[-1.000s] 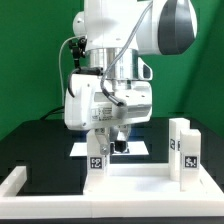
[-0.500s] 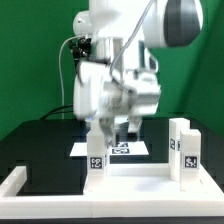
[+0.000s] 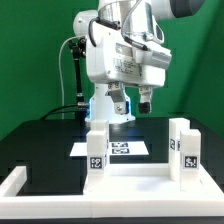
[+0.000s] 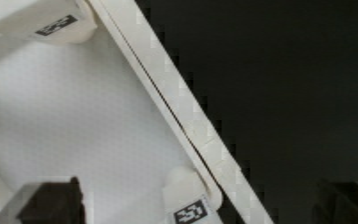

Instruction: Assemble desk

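The desk's white slab [image 3: 135,185] lies at the front of the black table. Two white legs stand upright on it at the exterior view's left, and two more legs [image 3: 183,151] stand at the right. My gripper [image 3: 133,101] hangs open well above the left legs, holding nothing. In the wrist view the slab [image 4: 60,110] with its raised rim [image 4: 158,85] fills most of the picture. A tagged leg [image 4: 190,208] shows between my dark fingertips [image 4: 51,202], and my gripper [image 4: 204,204] is clear of it.
The marker board [image 3: 128,148] lies flat on the table behind the slab. A white frame [image 3: 14,181] borders the black table at the front left. A green backdrop stands behind the arm.
The gripper has opened, let go of one of the left legs and risen up and to the right. The leg stays upright on the slab.
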`<state>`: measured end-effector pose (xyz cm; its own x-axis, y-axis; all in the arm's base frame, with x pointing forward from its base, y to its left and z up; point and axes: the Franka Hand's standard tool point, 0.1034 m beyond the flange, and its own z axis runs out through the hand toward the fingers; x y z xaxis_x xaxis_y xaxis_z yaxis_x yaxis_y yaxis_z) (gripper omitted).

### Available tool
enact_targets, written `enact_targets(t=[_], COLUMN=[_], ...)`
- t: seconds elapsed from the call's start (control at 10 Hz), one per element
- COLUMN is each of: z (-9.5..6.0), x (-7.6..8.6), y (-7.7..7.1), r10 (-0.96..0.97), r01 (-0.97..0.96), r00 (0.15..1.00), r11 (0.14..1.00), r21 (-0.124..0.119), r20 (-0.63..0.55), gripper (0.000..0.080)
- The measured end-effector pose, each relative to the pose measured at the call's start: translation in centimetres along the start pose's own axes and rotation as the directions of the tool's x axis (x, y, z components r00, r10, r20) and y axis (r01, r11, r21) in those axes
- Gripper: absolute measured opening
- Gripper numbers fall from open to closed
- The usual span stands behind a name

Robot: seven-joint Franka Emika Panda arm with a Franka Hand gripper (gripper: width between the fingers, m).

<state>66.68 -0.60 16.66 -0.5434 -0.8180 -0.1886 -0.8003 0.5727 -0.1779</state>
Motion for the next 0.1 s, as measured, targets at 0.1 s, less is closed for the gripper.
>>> enact_targets(t=[0.1], z=[0.06], x=[0.03], y=[0.02], r10=[-0.001], r01=[0.001], r00=[1.0], r11=[1.0], r21=[-0.001], r20=[-0.001], gripper=[0.0649])
